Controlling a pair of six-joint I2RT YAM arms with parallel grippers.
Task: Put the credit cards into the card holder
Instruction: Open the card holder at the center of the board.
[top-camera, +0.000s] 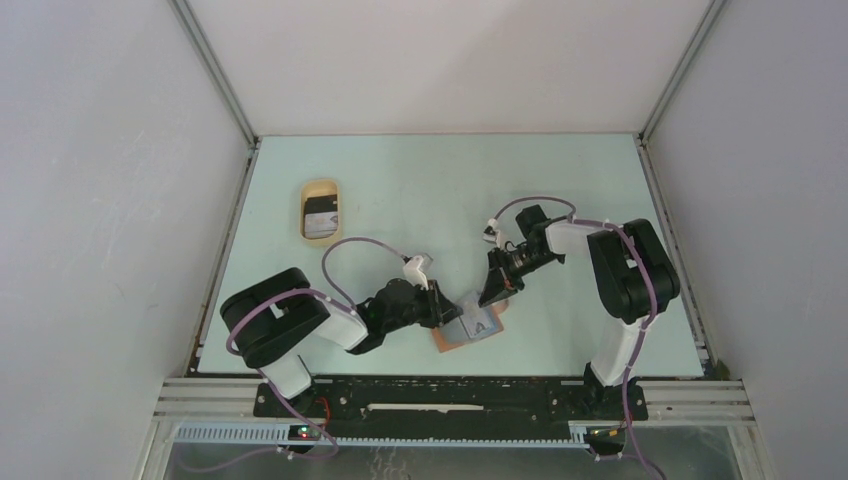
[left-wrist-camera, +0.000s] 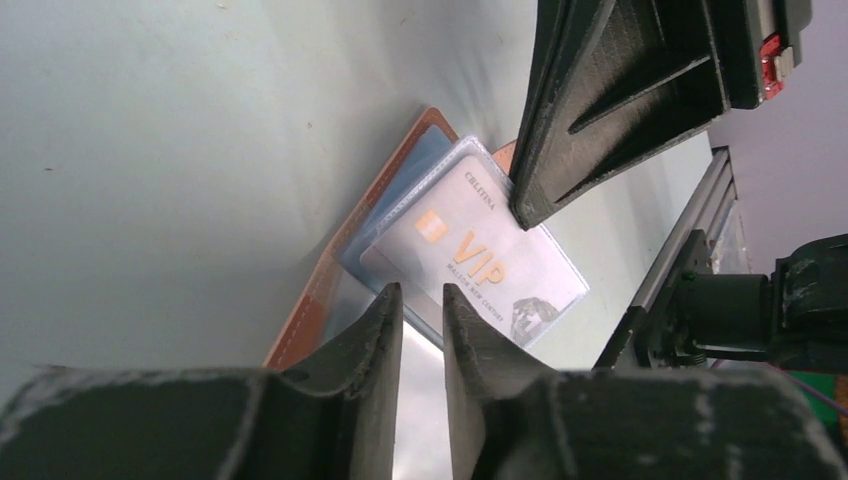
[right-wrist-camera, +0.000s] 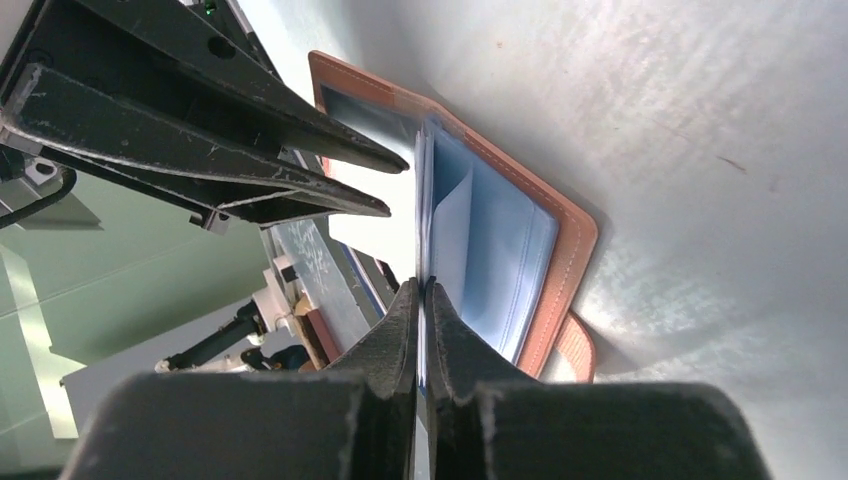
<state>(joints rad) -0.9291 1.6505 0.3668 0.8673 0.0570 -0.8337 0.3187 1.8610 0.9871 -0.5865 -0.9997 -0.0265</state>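
The reddish-brown card holder (top-camera: 452, 341) (left-wrist-camera: 320, 290) (right-wrist-camera: 570, 250) lies open on the table near the front edge, its light blue pockets up. A pale credit card (left-wrist-camera: 470, 255) (top-camera: 481, 322) printed "VIP" sits in a clear pocket leaf that stands lifted off the holder. My right gripper (right-wrist-camera: 423, 285) (top-camera: 494, 297) (left-wrist-camera: 520, 210) is shut on that leaf's edge. My left gripper (left-wrist-camera: 423, 290) (top-camera: 450, 308) (right-wrist-camera: 396, 185) faces the leaf from the other side, its fingers a narrow gap apart with nothing between them. More credit cards (top-camera: 322, 215), dark and pale, lie in the tray.
A tan oval tray (top-camera: 305, 205) stands at the back left of the pale green table. White walls enclose the table on three sides. A metal rail (top-camera: 450, 390) runs along the front edge, close to the holder.
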